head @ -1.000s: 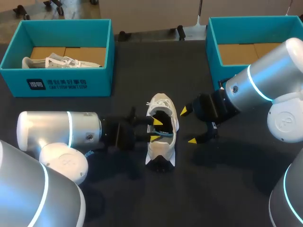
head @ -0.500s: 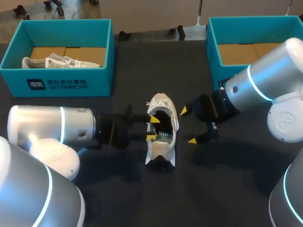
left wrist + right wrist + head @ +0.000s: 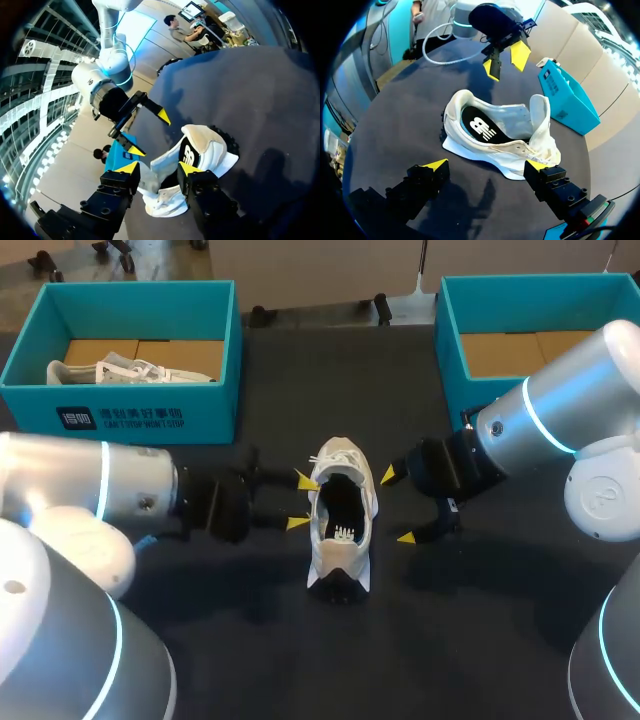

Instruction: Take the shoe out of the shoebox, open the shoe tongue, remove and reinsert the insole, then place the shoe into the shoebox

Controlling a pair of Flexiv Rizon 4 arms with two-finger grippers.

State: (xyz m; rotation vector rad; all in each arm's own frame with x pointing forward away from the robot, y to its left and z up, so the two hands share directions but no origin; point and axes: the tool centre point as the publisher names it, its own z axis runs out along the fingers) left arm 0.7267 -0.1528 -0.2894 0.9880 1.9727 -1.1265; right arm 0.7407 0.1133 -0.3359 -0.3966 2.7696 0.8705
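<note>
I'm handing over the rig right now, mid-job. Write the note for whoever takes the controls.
Left gripper: open, empty, beside the shoe.
Right gripper: open, empty, on the shoe's other side.
Shoe stands on the table, out of the box, tongue lifted, insole lying inside.
Left to do: put the shoe into a shoebox; left shoebox holds another shoe, right shoebox looks empty.

The shoe (image 3: 342, 515) lies on the tabletop (image 3: 300, 640) between the left claw (image 3: 300, 502) and the right claw (image 3: 397, 506), with one shoebox (image 3: 150, 415), holding a second shoe (image 3: 110, 370), behind the left claw and the other shoebox (image 3: 450, 350) behind the right claw.
</note>
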